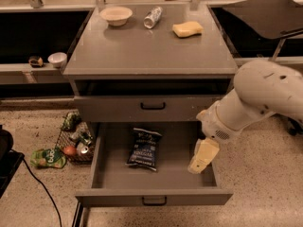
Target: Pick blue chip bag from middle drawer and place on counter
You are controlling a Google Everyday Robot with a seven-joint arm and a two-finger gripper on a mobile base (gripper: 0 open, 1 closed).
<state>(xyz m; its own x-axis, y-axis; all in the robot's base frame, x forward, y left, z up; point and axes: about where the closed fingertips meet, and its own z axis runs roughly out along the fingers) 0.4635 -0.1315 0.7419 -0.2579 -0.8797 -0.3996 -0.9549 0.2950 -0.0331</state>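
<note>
Barely started, by the look of it. Lying flat left of centre in the open drawer [109, 181]: bag [144, 148], not grabbed yet. To do: grab, lift, drop on the counter [151, 51]. Over the drawer's right side: gripper [203, 156], hanging off the bent arm [265, 93], angled down-left, apart from the bag. Spread, not closed.

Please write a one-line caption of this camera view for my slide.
The claw hangs over the right side of the open middle drawer, apart from the blue chip bag lying inside.
</note>
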